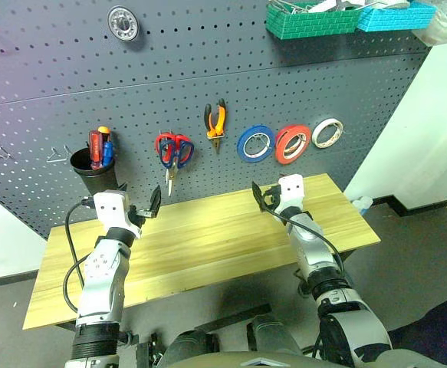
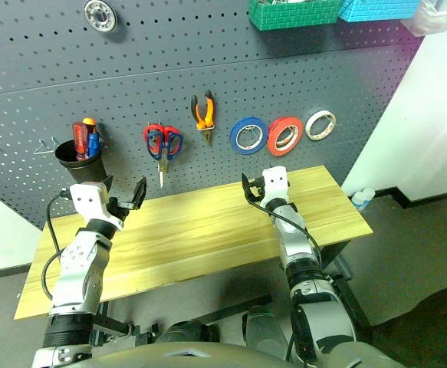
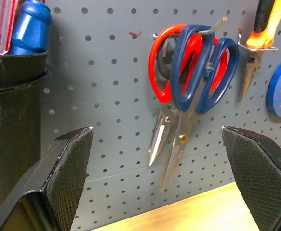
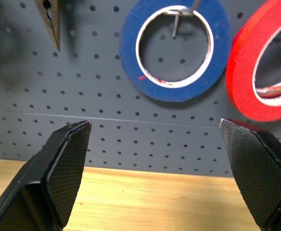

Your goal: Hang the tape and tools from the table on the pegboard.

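- We found the pegboard (image 1: 208, 69) behind the worktop (image 1: 208, 238), a dark grey panel of small holes with wire hooks.
- The red-orange tape (image 1: 292, 143) hung on a hook, between a blue roll (image 1: 254, 143) on its left and a cream-white roll (image 1: 327, 133) on its right.
- The orange-and-black pliers (image 1: 215, 123) hung nose down, just left of the blue roll.
- The blue-handled scissors (image 3: 198, 82) shared one hook with the red-handled scissors (image 3: 162, 67), handles overlapping and blades pointing down.
- A black cup (image 1: 94, 172) sat on the pegboard at the far left. It held a red-handled screwdriver (image 1: 95, 147), with an orange one (image 1: 103, 132) and a blue one (image 1: 108, 153) beside it.
- The light wood-grain top carried none of the tools or rolls that we could see.
- The left gripper (image 1: 148, 208) was held above the worktop's rear left part, below the scissors. Its fingers (image 3: 68, 163) stood spread wide with nothing between them.
- The right gripper (image 1: 263, 201) was held above the rear right part of the worktop, below the blue roll and the tape. It too was released, with fingers (image 4: 65, 159) wide apart and nothing in its grasp.
- Both grippers pointed toward the pegboard; we saw neither touching it.
- Higher up, a green basket (image 1: 311, 21) and a blue basket (image 1: 396, 17) were mounted at the pegboard's top right, and a round metal disc (image 1: 123, 22) at its upper left.
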`<move>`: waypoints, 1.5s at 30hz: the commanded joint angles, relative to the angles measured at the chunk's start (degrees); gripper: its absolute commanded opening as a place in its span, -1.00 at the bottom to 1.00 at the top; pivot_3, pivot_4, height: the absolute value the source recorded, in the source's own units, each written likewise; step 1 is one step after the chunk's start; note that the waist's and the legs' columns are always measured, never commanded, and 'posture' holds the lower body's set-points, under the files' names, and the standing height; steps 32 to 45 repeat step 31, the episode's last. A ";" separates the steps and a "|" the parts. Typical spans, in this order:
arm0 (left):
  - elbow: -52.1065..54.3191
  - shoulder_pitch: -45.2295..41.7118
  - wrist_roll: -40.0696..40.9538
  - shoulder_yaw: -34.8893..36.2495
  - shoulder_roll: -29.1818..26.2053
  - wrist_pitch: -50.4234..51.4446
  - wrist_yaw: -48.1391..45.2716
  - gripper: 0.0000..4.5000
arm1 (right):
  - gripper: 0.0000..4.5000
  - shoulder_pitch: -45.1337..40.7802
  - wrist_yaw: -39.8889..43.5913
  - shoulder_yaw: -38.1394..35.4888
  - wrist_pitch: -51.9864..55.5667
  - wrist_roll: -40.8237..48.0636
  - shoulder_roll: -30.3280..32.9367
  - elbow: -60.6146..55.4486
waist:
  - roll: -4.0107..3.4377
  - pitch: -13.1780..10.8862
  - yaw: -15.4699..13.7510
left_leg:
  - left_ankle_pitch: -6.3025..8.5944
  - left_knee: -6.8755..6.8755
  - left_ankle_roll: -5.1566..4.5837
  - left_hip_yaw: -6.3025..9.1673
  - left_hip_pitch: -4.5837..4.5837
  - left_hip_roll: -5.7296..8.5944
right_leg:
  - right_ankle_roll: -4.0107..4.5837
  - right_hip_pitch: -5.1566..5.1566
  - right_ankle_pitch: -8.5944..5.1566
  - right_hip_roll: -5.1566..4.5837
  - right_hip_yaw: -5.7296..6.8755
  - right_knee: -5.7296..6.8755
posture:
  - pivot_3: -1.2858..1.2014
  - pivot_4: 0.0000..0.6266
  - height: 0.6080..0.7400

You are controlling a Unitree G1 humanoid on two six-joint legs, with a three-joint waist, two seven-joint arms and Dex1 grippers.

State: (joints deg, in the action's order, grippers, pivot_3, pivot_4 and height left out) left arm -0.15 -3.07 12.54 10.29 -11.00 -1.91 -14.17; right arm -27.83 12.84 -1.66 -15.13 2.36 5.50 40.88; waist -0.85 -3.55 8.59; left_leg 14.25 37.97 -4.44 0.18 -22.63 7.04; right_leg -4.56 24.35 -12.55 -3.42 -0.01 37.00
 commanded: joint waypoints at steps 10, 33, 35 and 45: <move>0.30 -1.78 -1.23 0.21 0.79 -1.79 1.80 0.98 | 1.00 -4.86 -0.55 -0.21 -3.56 -1.09 1.06 2.79 | 0.04 0.03 2.04 | 0.00 -0.02 0.00 0.02 0.01 0.00 | -0.03 -0.11 -0.01 -0.01 0.00 -0.02 | -0.18 -1.00 0.83; 0.83 -2.18 -1.53 -1.05 0.65 -1.41 1.60 0.98 | 1.00 -5.48 0.15 -1.95 -3.11 0.34 0.31 3.71 | 0.10 0.06 5.11 | 0.00 -0.02 -0.01 0.06 0.01 0.00 | -0.05 -0.19 -0.03 0.00 0.00 -0.02 | -0.21 -1.00 0.83; 0.83 -2.18 -1.53 -1.05 0.65 -1.41 1.60 0.98 | 1.00 -5.48 0.15 -1.95 -3.11 0.34 0.31 3.71 | 0.10 0.06 5.11 | 0.00 -0.02 -0.01 0.06 0.01 0.00 | -0.05 -0.19 -0.03 0.00 0.00 -0.02 | -0.21 -1.00 0.83; 0.83 -2.18 -1.53 -1.05 0.65 -1.41 1.60 0.98 | 1.00 -5.48 0.15 -1.95 -3.11 0.34 0.31 3.71 | 0.10 0.06 5.11 | 0.00 -0.02 -0.01 0.06 0.01 0.00 | -0.05 -0.19 -0.03 0.00 0.00 -0.02 | -0.21 -1.00 0.83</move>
